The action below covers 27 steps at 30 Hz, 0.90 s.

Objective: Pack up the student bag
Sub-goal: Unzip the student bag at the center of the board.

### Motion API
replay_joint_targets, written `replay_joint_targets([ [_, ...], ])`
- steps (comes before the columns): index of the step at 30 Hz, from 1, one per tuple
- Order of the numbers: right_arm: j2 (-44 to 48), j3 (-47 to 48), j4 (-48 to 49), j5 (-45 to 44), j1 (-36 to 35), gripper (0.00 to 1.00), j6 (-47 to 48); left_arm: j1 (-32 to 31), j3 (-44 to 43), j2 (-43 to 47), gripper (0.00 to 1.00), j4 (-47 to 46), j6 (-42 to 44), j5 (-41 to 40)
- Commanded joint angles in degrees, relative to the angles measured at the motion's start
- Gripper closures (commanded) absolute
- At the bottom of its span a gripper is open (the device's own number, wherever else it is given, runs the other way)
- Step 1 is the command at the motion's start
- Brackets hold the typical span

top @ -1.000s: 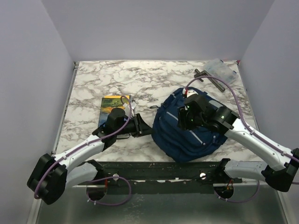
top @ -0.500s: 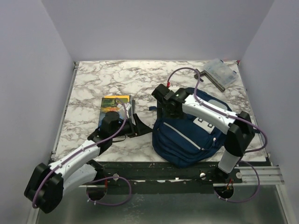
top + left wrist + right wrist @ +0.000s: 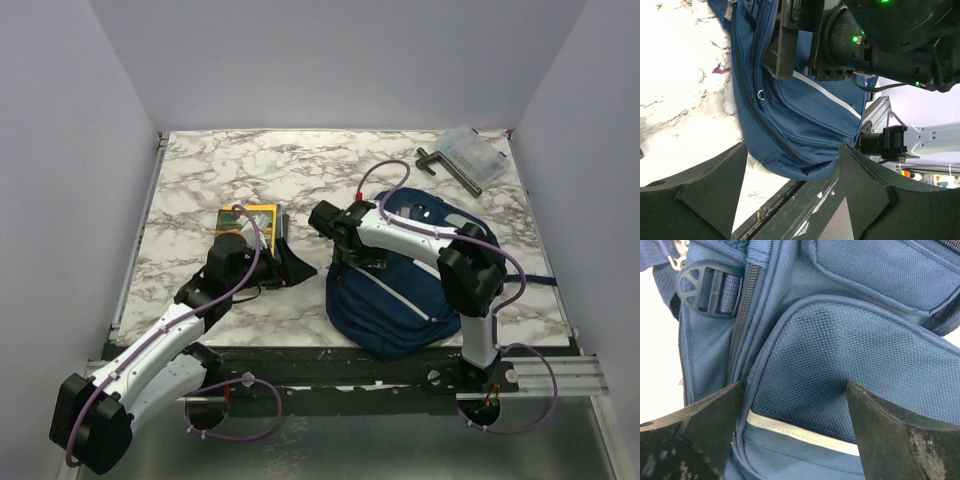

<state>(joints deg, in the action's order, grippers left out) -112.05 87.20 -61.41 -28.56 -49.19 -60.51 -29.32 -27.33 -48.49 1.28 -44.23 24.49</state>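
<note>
Though only wrist views show it, left gripper (image 3: pixel 792 170) and right gripper (image 3: pixel 795 410) gape at the student bag (image 3: pixel 392 310); right has swung leftward.

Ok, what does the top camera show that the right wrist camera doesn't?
Only the top view shows the yellow-covered book and the clear case at the far right corner. Only the right wrist view shows the weave of a mesh pocket and a strap buckle up close. Both show the student bag.
</note>
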Motion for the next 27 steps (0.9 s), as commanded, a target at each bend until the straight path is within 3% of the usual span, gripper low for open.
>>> replay_joint_targets([
  [1, -2.45, -1.19, 0.11, -6.51, -0.38, 0.17, -2.01, 0.14, -2.00, 0.62, 0.24, 3.50, 2.23, -1.97],
  [3, -0.73, -2.15, 2.19, -6.42, -0.38, 0.36, 0.23, 0.35, -2.73, -0.37, 0.24, 3.90, 2.35, -1.37],
  [8, 6.51, -3.75, 5.50, -6.64, -0.30, 0.99, 8.56, 1.63, -5.25, -4.44, 0.24, 3.83, 1.52, 1.26],
  [14, 20.81, -11.15, 16.34, 0.55, 0.70, 1.00, 24.86, 1.81, -13.13, -15.65, 0.25, 3.04, -0.37, 9.94],
  [18, 31.33, -17.52, 23.06, 10.24, 3.87, 0.99, 32.73, 1.81, -18.05, -22.57, 0.30, 1.47, -2.31, 14.94],
  [22, 37.31, -21.28, 23.71, 13.52, 6.94, 0.99, 37.74, 1.96, -22.69, -29.42, 0.41, 0.09, -2.95, 17.27],
  [25, 40.32, -24.50, 25.16, 14.04, 8.89, 0.99, 40.27, 2.69, -25.66, -36.60, 0.59, -1.88, -5.04, 23.85],
  [27, 41.34, -25.61, 25.17, 14.26, 10.11, 0.99, 40.26, 2.96, -26.17, -40.15, 0.62, -5.01, -7.26, 27.64],
])
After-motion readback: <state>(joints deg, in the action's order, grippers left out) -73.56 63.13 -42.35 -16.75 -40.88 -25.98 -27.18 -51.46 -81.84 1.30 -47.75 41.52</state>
